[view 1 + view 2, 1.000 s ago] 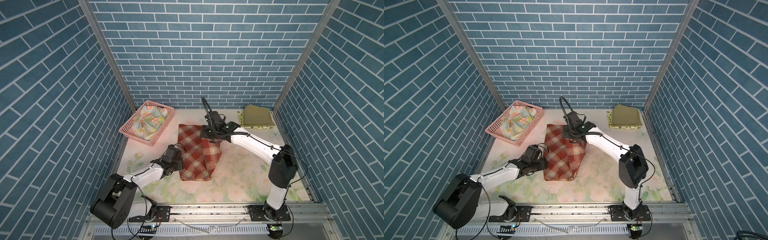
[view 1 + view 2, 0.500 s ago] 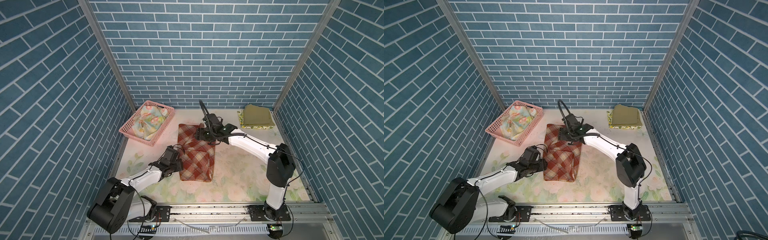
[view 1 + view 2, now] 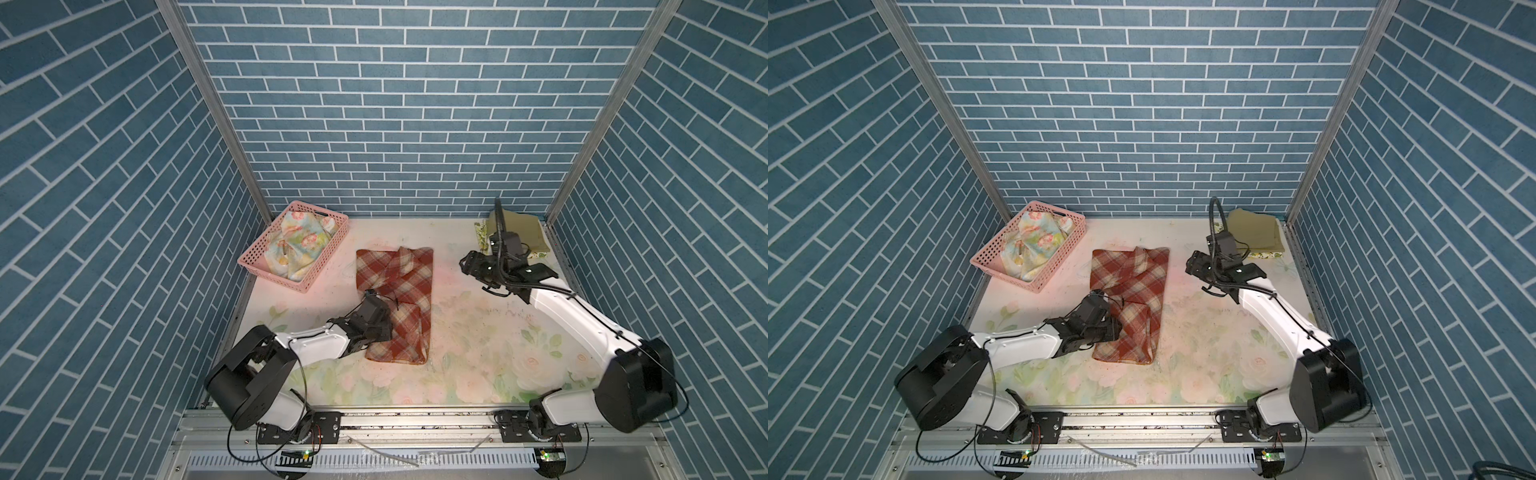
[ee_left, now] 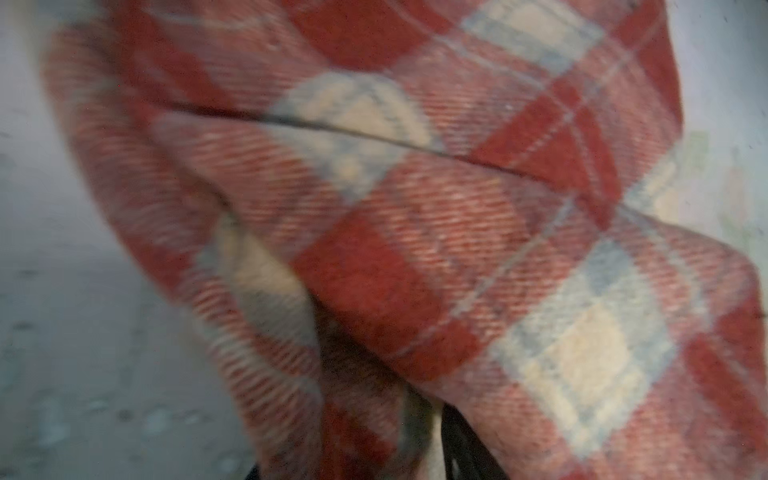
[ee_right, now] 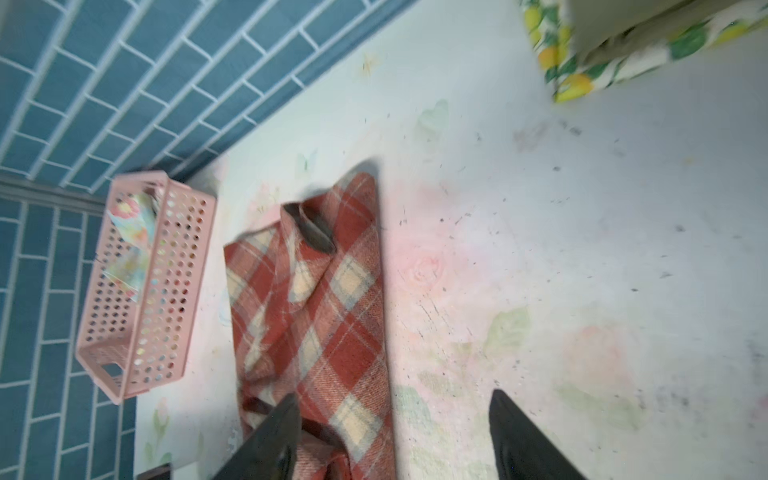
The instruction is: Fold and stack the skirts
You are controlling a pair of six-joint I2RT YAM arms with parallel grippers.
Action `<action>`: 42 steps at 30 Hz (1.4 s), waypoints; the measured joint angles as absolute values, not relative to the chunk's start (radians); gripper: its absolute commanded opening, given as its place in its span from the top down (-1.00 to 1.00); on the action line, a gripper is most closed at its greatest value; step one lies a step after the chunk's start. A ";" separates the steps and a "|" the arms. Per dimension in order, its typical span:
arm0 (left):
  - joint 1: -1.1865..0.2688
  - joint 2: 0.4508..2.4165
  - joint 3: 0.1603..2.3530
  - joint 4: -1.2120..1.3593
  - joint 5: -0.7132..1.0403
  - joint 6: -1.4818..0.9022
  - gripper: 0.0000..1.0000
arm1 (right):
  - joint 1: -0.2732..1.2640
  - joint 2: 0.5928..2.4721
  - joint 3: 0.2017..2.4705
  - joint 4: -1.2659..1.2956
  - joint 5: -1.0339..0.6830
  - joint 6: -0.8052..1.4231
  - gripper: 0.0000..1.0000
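Mid-table: plaid skirt (image 3: pixel 409 282), part-folded, long axis running near-to-far. Far right corner, stack of 2: olive skirt (image 3: pixel 528 232) on lemon skirt (image 3: pixel 481 232). On the plaid's near-left edge sits the left gripper (image 3: pixel 384 320), cloth draped over it, grip impossible to tell. Off to the plaid's right, well apart, the right gripper (image 5: pixel 395 436) is spread wide and empty. Left arm is the nearer.

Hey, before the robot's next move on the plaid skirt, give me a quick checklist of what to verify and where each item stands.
1. The right hand open and clear of the plaid skirt: ok.
2. The left hand gripping that skirt's edge: cannot tell; cloth fills its wrist view.
3. The plaid skirt folded flat: not ok; its far end is bunched.
4. Stack ready: ok; the olive skirt lies on the lemon skirt in the far right corner.
5. The floral skirt folded: not ok; it lies crumpled in the pink basket.
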State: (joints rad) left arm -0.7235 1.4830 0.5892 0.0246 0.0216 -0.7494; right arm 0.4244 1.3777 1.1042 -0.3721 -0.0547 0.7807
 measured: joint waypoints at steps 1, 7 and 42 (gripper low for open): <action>-0.752 1.507 0.613 0.029 0.020 -0.769 -0.06 | 0.403 1.336 1.096 -0.377 -0.057 0.780 -0.42; -0.918 1.701 0.806 0.073 0.047 -0.922 -0.06 | 0.265 1.100 1.079 -0.414 -0.087 0.757 -0.43; -0.823 1.806 1.480 -0.635 -0.287 -0.545 -0.53 | 0.242 1.184 0.924 -0.471 -0.160 0.611 -0.45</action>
